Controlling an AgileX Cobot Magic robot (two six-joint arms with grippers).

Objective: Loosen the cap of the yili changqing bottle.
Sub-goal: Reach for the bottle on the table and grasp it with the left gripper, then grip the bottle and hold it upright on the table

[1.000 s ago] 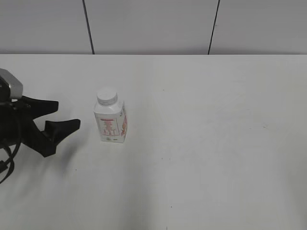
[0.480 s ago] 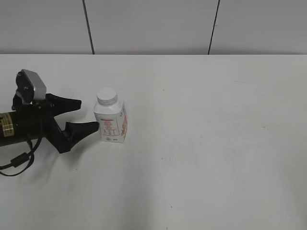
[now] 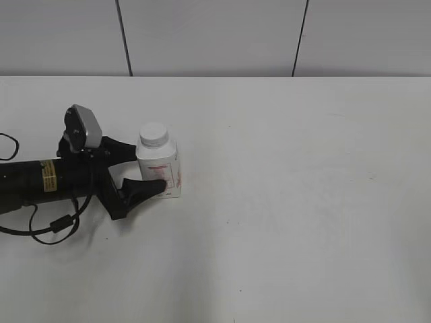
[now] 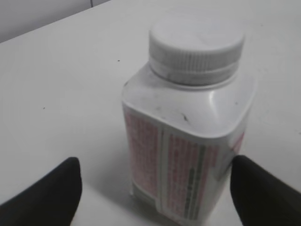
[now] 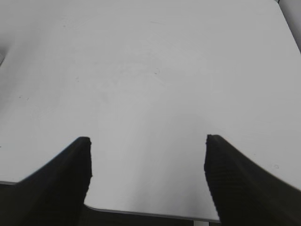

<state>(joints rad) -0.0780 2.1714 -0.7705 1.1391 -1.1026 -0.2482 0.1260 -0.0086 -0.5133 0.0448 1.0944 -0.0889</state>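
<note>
Straddling the upright yili changqing bottle [image 3: 159,171] on the table's [image 3: 303,202] left side: left gripper [image 3: 138,169] wide open, nothing held, fingers either side of the body, below the cap [image 4: 196,46]. Right gripper [image 5: 148,162] open, empty, nowhere near.

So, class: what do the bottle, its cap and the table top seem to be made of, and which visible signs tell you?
The bottle: apparently white plastic, smooth with a slight sheen, moulded rounded shoulders, red print on its sides. The cap: likely matte white plastic, with moulded ribs around the rim. The table: a flat, matte white surface, maybe laminate; the material stays uncertain.
</note>
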